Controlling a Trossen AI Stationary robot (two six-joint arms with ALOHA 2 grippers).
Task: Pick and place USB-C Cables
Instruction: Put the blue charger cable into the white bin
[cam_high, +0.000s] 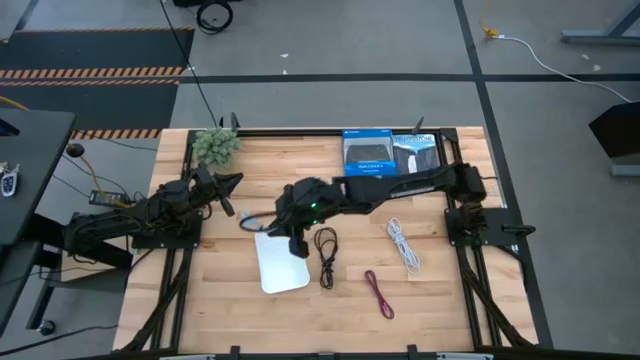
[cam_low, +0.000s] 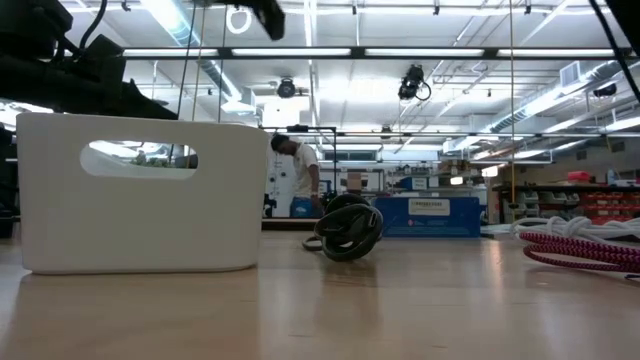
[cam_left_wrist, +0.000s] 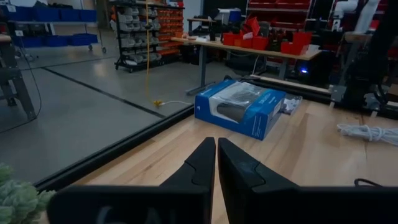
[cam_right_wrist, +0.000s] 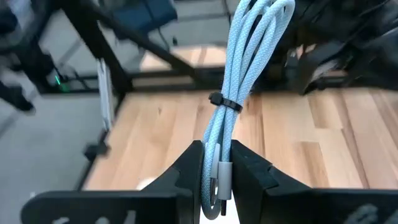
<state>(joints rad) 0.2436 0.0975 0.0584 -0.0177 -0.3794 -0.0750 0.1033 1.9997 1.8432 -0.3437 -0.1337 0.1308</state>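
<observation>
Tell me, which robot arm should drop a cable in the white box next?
Probably the right. Its gripper already pinches a light blue cable just above the white tray. The left gripper waits shut and empty near the plant.

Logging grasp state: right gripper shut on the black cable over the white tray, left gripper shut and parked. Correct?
One thing is off: the right gripper is shut on a light blue cable, as the right wrist view shows. The black cable lies on the table beside the white tray. The rest holds, with the left gripper shut and parked.
</observation>
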